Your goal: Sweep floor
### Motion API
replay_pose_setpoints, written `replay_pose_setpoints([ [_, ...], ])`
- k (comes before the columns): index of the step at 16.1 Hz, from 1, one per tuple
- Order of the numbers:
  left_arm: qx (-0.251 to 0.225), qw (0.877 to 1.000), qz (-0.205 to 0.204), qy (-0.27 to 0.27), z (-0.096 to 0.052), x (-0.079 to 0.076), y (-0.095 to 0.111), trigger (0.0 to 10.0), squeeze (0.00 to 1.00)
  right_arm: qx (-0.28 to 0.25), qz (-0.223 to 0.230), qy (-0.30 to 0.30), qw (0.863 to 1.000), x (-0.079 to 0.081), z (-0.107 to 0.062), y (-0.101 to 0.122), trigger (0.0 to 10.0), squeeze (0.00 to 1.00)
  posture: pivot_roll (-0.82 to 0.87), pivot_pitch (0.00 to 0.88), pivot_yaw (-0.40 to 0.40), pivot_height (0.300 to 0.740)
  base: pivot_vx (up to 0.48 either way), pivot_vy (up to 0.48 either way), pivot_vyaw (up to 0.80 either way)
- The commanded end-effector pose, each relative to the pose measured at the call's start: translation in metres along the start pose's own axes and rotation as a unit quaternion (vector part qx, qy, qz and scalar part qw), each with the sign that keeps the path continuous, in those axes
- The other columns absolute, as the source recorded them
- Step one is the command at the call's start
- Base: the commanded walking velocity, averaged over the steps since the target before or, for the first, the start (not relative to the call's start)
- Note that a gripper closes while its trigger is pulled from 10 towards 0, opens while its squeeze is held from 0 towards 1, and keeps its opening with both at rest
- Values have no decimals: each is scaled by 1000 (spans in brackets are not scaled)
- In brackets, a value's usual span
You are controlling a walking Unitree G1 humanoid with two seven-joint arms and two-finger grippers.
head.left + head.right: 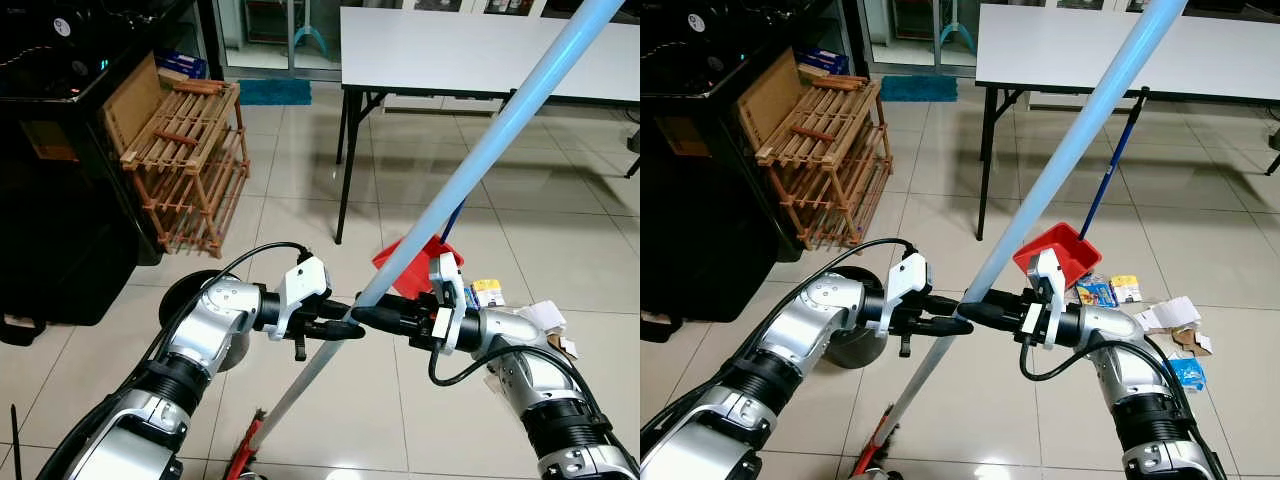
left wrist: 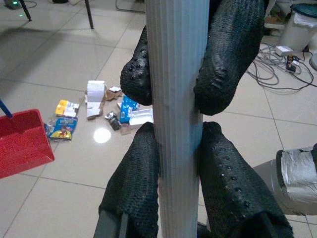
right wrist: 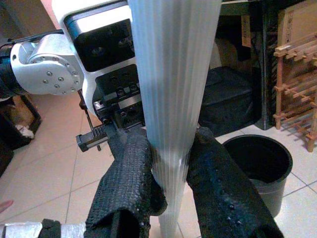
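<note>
Both grippers hold one long pale blue broom handle (image 1: 470, 170) that slants up across the scene, low on the robot's left and high on its right. The left gripper (image 1: 345, 327) comes in from the left, and its black fingers (image 2: 143, 168) are clamped on the handle, one on each side. The right gripper (image 1: 368, 315) comes in from the right, and its fingers (image 3: 131, 178) are clamped on the same handle too. The two grippers meet tip to tip, almost touching, just beside each other on the handle. The bottom end of the broom, with a red part (image 1: 245, 445), is down by the tiled floor (image 1: 300, 200) near the robot. Behind the grippers a red dustpan (image 1: 1060, 255) with a blue stick sits on the floor. Beside it lies a little pile of trash (image 1: 1140, 300): paper bits, small boxes and wrappers. A black bin (image 3: 262, 166) stands on the floor near the left arm. Farther back there is a white desk (image 1: 420, 50) with black legs, and a wooden rack (image 1: 190, 160) next to a dark cabinet (image 1: 60, 180).
</note>
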State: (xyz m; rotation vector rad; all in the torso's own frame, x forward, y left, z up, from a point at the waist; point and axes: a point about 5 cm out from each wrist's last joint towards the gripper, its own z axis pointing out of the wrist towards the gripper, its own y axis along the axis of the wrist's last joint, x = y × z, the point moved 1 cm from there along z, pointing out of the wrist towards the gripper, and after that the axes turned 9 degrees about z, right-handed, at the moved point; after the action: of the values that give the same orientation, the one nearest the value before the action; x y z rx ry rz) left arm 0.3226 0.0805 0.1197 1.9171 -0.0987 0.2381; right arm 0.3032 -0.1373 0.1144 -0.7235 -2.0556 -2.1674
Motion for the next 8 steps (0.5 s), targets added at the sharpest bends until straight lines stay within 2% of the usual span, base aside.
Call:
replay_pose_setpoints([
  [1,2,1000,5,-27,5,-5,1,0,0,-23,-14,12,1000,4,3,11,10000,0,-8,117,13,740,0,0,0],
  [8,0,999,6,-40,7,-8,2,0,0,-24,-15,11,1000,4,4,11,10000,0,-11,118,15,740,0,0,0],
])
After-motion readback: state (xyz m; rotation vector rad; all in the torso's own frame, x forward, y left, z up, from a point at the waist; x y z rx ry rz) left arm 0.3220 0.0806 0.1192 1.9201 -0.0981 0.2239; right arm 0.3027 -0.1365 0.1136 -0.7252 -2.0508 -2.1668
